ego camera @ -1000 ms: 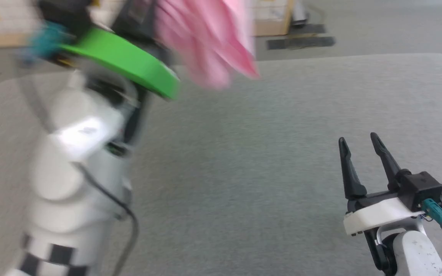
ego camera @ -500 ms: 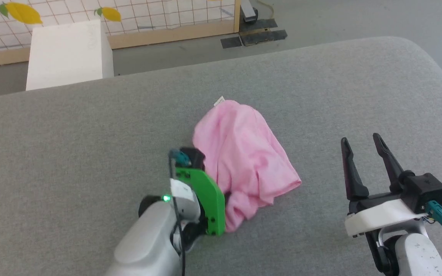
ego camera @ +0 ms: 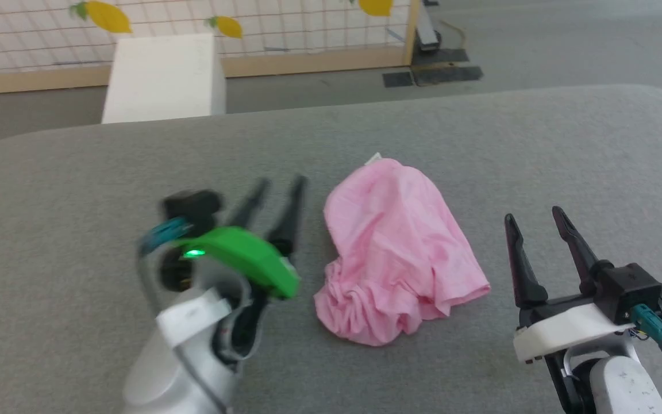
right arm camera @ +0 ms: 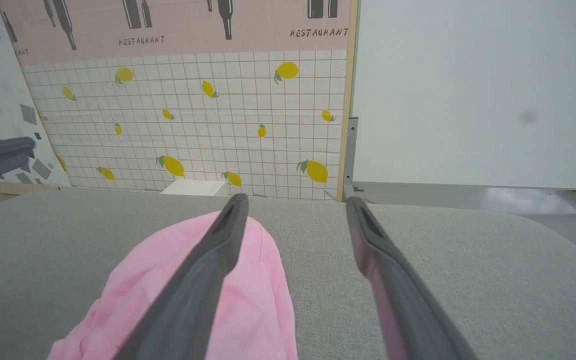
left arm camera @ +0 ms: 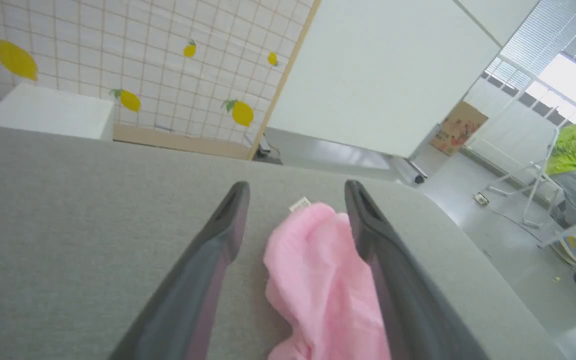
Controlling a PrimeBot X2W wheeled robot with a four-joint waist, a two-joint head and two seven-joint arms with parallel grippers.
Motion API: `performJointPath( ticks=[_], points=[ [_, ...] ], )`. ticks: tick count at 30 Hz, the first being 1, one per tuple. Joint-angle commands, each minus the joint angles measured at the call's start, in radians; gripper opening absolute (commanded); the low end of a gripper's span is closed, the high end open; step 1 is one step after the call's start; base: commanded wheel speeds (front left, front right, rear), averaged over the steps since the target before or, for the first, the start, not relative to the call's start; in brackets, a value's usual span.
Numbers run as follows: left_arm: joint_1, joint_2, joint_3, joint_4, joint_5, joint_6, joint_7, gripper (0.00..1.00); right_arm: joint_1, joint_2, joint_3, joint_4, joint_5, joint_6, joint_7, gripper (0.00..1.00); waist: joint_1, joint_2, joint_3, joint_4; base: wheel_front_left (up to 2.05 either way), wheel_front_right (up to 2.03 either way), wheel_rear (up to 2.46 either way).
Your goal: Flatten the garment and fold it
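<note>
Head view with both wrist views. The left gripper [ego camera: 281, 185] has its two fingers spread wide apart and holds nothing. It is motion-blurred in the head view, just beside the left edge of the garment [ego camera: 400, 247], with a strip of bare surface between them. In the left wrist view the pink fabric shows through the gap between the fingers but lies on the surface beyond them. The right gripper [ego camera: 532, 214] is likewise wide apart and empty, near the garment's right edge and apart from it.

The garment, light pink and wrinkled, lies in a loose heap at the middle of the desk [ego camera: 78, 172]. Its gathered folds bunch at the near end, and a white label [ego camera: 374, 157] sticks out at the far end. The desk is covered in grey fabric and has rounded corners.

Beyond it are a grey floor [ego camera: 538, 46], a white box [ego camera: 164, 77] and a gridded wall panel [ego camera: 308, 17] printed with yellow lemons. A seated person [left arm camera: 575, 150] in a yellow-green top is at the far right of the left wrist view.

Counts: two grippers, one garment, one label, one box, one person.
</note>
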Motion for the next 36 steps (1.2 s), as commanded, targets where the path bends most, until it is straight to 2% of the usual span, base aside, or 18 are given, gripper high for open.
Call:
performJointPath(
  ticks=[1, 4, 10, 14, 21, 27, 28, 29, 30, 31, 36],
  points=[
    [0.038, 0.024, 0.018, -0.013, 0.031, 0.011, -0.062, 1.00, 0.019, 0.000, 0.000, -0.009, -0.006, -0.002, 0.004, 1.00, 0.0000, -0.0001, -0.023, 0.039, 0.00, 0.00, 0.00],
    [0.088, 0.070, 0.049, -0.040, 0.110, 0.043, -0.197, 1.00, 0.025, 0.000, 0.002, -0.018, -0.010, -0.002, 0.014, 1.00, 0.0000, -0.0001, -0.030, 0.063, 0.00, 0.00, 0.00],
    [0.183, 0.106, 0.148, -0.087, 0.187, 0.066, -0.243, 1.00, 0.035, 0.000, 0.016, -0.028, -0.018, -0.002, 0.058, 1.00, 0.0000, -0.0001, -0.016, 0.101, 0.00, 0.00, 0.00],
    [0.244, 0.088, 0.207, -0.150, 0.254, 0.057, -0.243, 1.00, 0.043, 0.000, 0.014, 0.005, -0.018, -0.002, 0.159, 1.00, 0.0000, -0.0001, 0.003, 0.125, 0.00, 0.00, 0.00],
    [0.297, 0.018, 0.278, -0.196, 0.330, 0.020, -0.244, 1.00, 0.045, 0.000, -0.021, 0.079, 0.004, -0.002, 0.437, 1.00, 0.0000, -0.0001, 0.034, 0.166, 0.00, 0.00, 0.00],
    [0.293, -0.018, 0.318, -0.177, 0.358, -0.023, -0.244, 1.00, 0.039, 0.000, -0.031, 0.099, 0.011, -0.002, 0.581, 1.00, 0.0000, -0.0001, 0.049, 0.190, 0.00, 0.00, 0.00],
    [0.292, -0.021, 0.322, -0.174, 0.361, -0.028, -0.244, 1.00, 0.039, 0.000, -0.032, 0.102, 0.010, -0.002, 0.600, 0.95, 0.0000, -0.0001, 0.050, 0.192, 0.00, 0.00, 0.00],
    [0.292, -0.025, 0.327, -0.171, 0.365, -0.032, -0.244, 1.00, 0.040, 0.000, -0.033, 0.107, 0.007, -0.002, 0.622, 0.46, 0.0000, -0.0001, 0.050, 0.193, 0.00, 0.00, 0.00],
    [0.291, -0.028, 0.331, -0.168, 0.367, -0.035, -0.244, 1.00, 0.040, 0.000, -0.033, 0.108, 0.005, -0.002, 0.636, 0.27, 0.0000, -0.0001, 0.050, 0.194, 0.00, 0.00, 0.00],
    [0.291, -0.031, 0.335, -0.166, 0.370, -0.038, -0.244, 1.00, 0.040, 0.000, -0.035, 0.110, 0.003, -0.002, 0.647, 0.00, 0.0000, -0.0001, 0.050, 0.195, 0.00, 0.00, 0.00],
    [0.290, -0.040, 0.348, -0.154, 0.376, -0.051, -0.244, 1.00, 0.043, 0.000, -0.077, 0.104, -0.014, -0.002, 0.661, 0.00, 0.0000, -0.0001, 0.046, 0.192, 0.00, 0.00, 0.00]
  ],
)
